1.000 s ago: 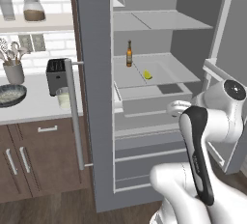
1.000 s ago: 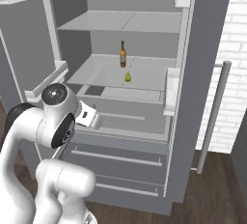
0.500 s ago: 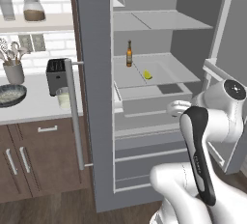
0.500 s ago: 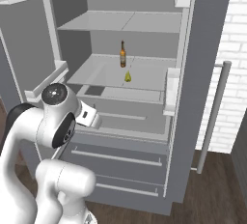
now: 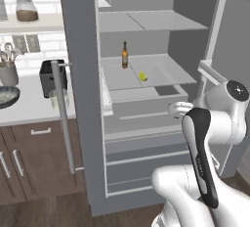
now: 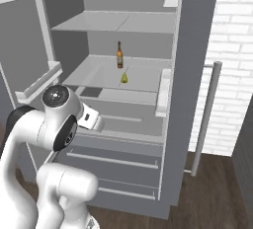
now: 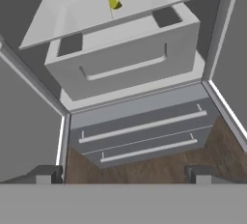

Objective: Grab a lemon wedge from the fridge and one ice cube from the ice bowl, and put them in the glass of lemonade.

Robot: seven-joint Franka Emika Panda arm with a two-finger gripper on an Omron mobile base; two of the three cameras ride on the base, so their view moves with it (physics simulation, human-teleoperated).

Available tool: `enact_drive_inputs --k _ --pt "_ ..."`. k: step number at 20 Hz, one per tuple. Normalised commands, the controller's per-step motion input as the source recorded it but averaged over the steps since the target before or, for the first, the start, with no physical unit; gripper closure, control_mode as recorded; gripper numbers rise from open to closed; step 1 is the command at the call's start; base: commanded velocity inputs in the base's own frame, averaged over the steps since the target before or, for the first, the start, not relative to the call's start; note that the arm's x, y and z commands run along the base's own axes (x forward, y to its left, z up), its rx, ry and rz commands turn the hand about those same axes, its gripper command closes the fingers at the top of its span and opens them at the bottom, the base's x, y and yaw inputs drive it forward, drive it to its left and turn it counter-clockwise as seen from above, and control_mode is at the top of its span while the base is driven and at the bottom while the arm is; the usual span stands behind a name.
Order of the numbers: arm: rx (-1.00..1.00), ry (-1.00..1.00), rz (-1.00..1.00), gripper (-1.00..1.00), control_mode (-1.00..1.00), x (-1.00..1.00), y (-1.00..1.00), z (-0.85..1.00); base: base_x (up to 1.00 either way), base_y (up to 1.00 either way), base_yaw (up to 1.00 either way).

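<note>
The fridge (image 5: 80, 74) stands with both doors swung open. On its middle shelf lies the lemon wedge (image 5: 142, 76) (image 6: 124, 78), small and yellow-green, just in front of a slim brown bottle (image 5: 125, 56). In the hand view the lemon wedge (image 7: 114, 1) sits near the top, far beyond my gripper (image 7: 123, 175), which is open with nothing between its fingertips (image 7: 46, 175) and faces the fridge's drawer (image 7: 125, 61). Left of the fridge, on the counter, are the glass of lemonade (image 5: 59, 100) and the ice bowl (image 5: 6, 96), far from the gripper.
A black toaster (image 5: 49, 77) and a grey utensil cup (image 5: 8, 72) stand behind the glass. The left fridge door's long bar handle (image 5: 63, 118) hangs in front of the counter. The right door (image 6: 195, 75) juts out. Lower freezer drawers (image 7: 140, 131) sit under the shelf drawer.
</note>
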Motion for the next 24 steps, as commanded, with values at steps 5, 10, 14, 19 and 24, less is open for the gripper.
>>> enact_drive_inputs --k 5,10,14,19,24 --pt "0.0 0.0 0.0 -1.0 1.0 0.0 0.0 0.0 0.21 -0.35 0.02" --pt "0.0 0.0 0.0 -1.0 1.0 0.0 0.0 0.0 0.67 0.0 0.19" --pt "0.0 0.0 0.0 -1.0 1.0 0.0 0.0 0.0 0.99 0.0 0.19" --pt "0.0 0.0 0.0 -1.0 1.0 0.0 0.0 0.0 0.92 0.0 0.14" --pt "0.0 0.0 0.0 -1.0 -1.0 0.14 0.0 -0.01 0.22 0.0 0.01"
